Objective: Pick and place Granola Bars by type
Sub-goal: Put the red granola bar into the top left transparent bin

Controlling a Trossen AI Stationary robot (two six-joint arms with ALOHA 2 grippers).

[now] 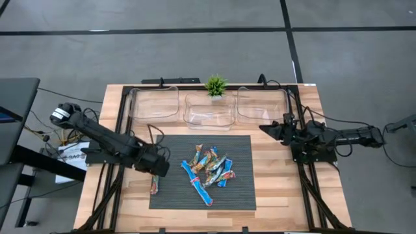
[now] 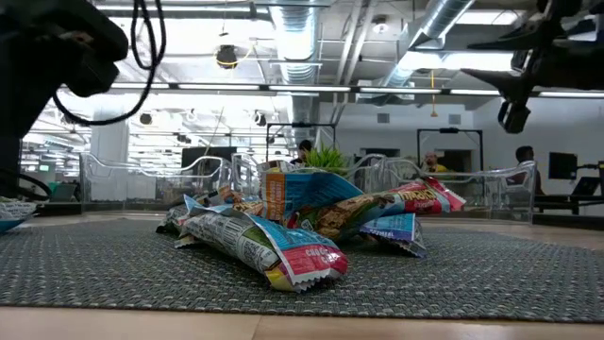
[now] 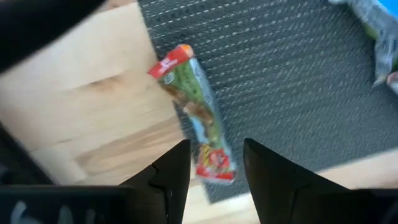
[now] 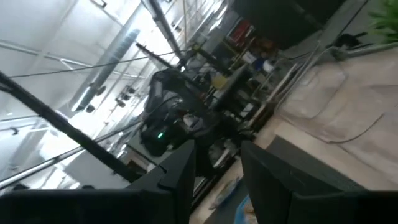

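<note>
You're barely getting started: three bins (image 1: 209, 112) are sitting empty, the bars (image 1: 209, 170) are piled mid-mat, left gripper (image 3: 214, 163) is hovering, fingers parted and empty, over one stray bar (image 3: 194, 112) at the mat's left edge, right gripper (image 1: 268, 129) is idling, narrow, empty.

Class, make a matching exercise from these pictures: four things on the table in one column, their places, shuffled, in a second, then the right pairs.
Things
1. small green potted plant
2. lone multicoloured foil-wrapped granola bar
3. heap of foil-wrapped granola bars
4. left gripper

Places
A. middle of the dark ribbed mat
B. across the mat's left edge
C. behind the middle clear plastic bin
D. above the lone bar

Pairs: 1-C, 2-B, 3-A, 4-D
</note>
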